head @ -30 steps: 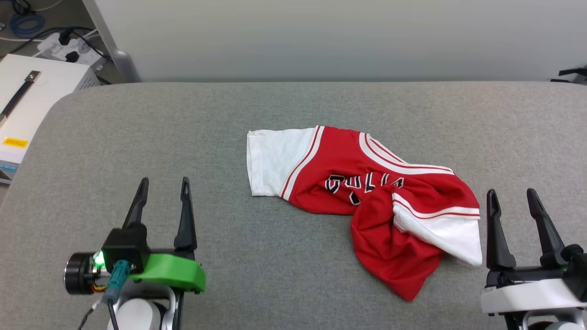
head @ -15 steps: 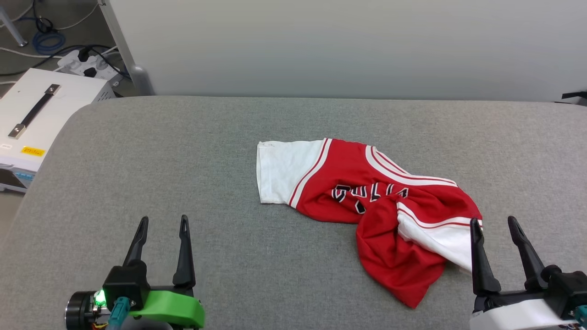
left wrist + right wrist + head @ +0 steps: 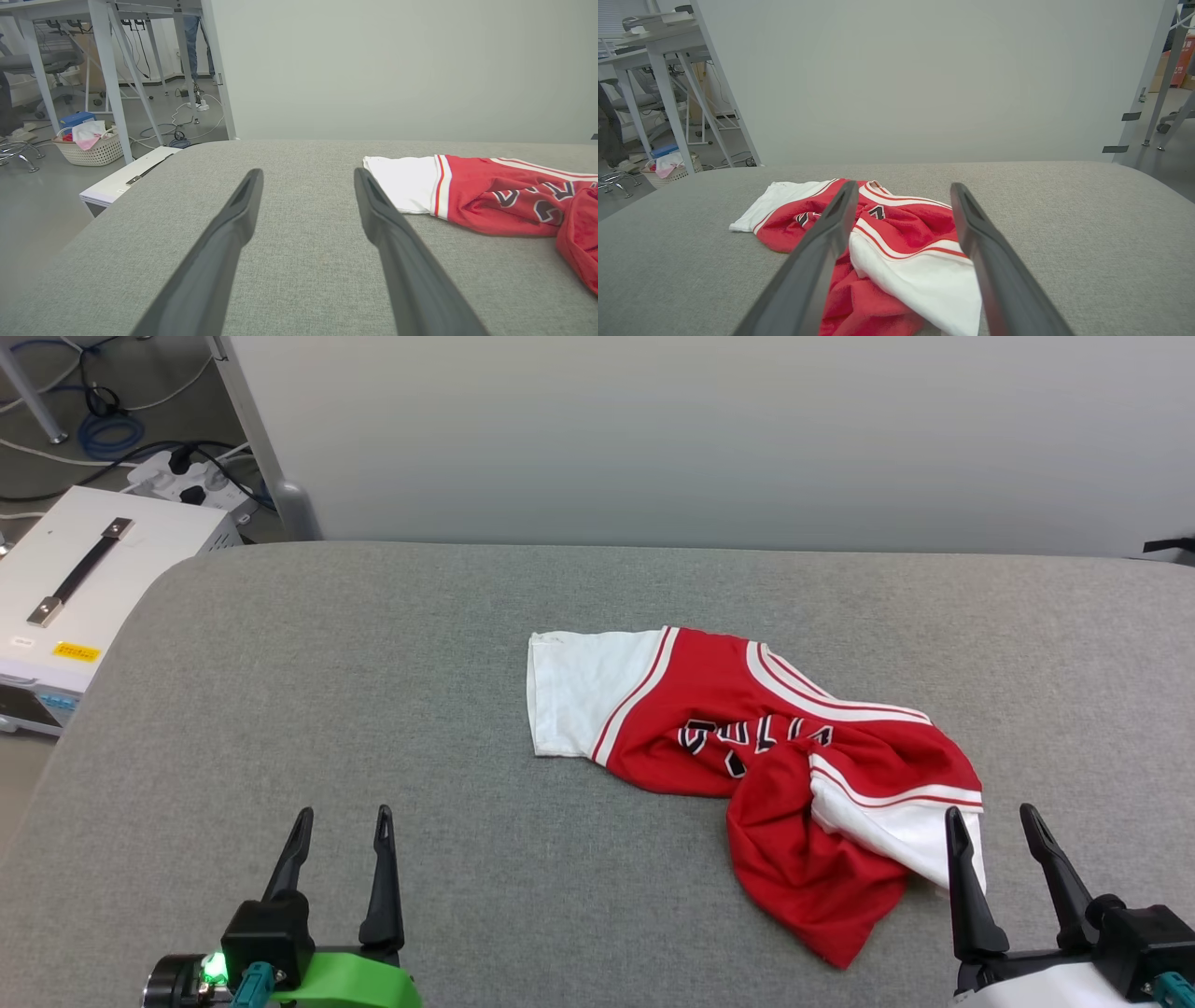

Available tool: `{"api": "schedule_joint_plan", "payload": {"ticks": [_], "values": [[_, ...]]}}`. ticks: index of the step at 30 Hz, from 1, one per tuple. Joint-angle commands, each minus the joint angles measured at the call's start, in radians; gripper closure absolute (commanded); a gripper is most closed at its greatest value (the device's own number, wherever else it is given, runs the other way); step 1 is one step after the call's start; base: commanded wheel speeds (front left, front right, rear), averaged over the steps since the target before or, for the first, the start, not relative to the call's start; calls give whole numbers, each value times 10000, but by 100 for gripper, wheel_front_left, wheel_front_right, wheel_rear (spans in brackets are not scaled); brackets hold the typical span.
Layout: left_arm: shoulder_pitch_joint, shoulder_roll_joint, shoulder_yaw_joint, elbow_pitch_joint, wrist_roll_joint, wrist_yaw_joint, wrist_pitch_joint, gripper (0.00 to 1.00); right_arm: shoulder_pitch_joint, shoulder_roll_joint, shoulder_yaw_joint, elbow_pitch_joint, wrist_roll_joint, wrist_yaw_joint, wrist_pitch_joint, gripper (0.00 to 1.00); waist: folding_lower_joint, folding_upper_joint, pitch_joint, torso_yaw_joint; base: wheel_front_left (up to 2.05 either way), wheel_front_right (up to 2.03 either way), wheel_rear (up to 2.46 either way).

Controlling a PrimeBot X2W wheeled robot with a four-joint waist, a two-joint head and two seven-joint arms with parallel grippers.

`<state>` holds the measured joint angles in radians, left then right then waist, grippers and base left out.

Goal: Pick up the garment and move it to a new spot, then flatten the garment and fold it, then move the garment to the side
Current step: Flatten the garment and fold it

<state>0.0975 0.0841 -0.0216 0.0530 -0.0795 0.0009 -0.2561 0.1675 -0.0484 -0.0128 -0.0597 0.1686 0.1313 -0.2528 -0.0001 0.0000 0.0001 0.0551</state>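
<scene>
Currently garment (image 3: 709, 700) crumpled, long axis roughly left-right, white sleeve (image 3: 569, 691) pointing left, right gripper (image 3: 990, 812) just beside garment, left gripper (image 3: 344, 812) well apart, both jaws spread, empty.

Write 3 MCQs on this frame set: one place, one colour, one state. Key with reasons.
1. Between the left end effector and the right end effector, the garment lies:
A. nearer the left
B. nearer the right
C. midway

2. The garment's sleeves are:
A. white
B. black
C. blue

3. The two end effectors are:
A. both open, gripping nothing
B. both shut on the garment
C. one open, one shut

Key
1: B, since in the head view one sleeve ends right by the right fingers, while bare grey surface separates the garment from the left one.
2: A, since both sleeves are white with red stripe trim against the red body.
3: A, since each wrist view shows its fingers spread wide with no cloth pinched between them.
</scene>
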Motion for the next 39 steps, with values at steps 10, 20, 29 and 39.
{"api": "schedule_joint_plan", "payload": {"ticks": [10, 20, 29, 39], "values": [[197, -222, 121, 109, 190, -243, -57, 0, 147, -18, 4, 126, -41, -6, -90, 0, 1, 0, -76, 2, 0, 0, 0], [80, -288, 136, 121, 248, -353, -57, 0, -445, -18, -585, -158, -234, -6, -90, 0, 1, 0, 86, 7, 0, 0, 0], [-380, -319, 123, -31, 210, -446, -57, 0, -2423, -1115, -1446, -527, -200, -6, -90, 0, 1, 0, 868, 12, 0, 0, 0], [-943, -333, 79, -241, 172, -511, -57, 0, -4611, -4312, 369, 921, 1235, -6, 1109, 0, 1, 0, 1853, 197, 0, 0, 0]]}}
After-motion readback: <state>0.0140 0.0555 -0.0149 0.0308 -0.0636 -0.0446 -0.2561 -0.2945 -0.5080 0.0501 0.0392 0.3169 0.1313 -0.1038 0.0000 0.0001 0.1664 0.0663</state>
